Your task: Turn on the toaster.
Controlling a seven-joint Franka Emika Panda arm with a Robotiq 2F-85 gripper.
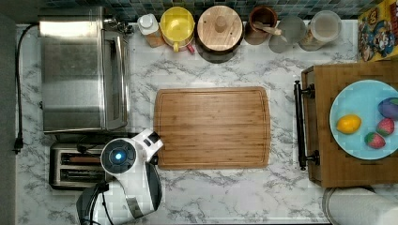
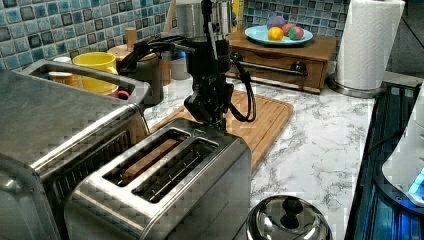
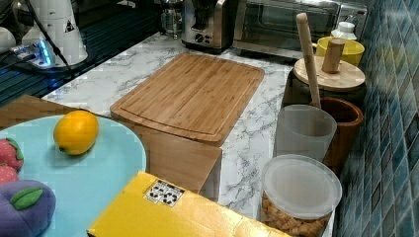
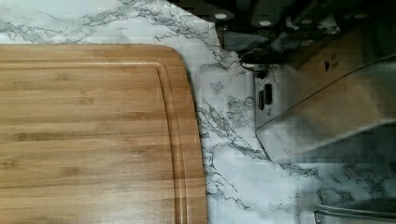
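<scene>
Top view: arm hides toaster [image 1: 70, 165] lever end.

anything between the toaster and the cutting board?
Only bare marble countertop: the wrist view shows a clear strip between the toaster and the cutting board. In the left view the gripper hangs above the toaster's end there.

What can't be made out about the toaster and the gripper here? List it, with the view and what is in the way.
- Toaster lever: in the left view it sits behind the toaster's own body; in the top view the arm covers that end.
- Finger opening: too dark in the left view.
- Contact with the lever: shadowed in the wrist view.
- Slot contents: one brown shape, unclear.
</scene>
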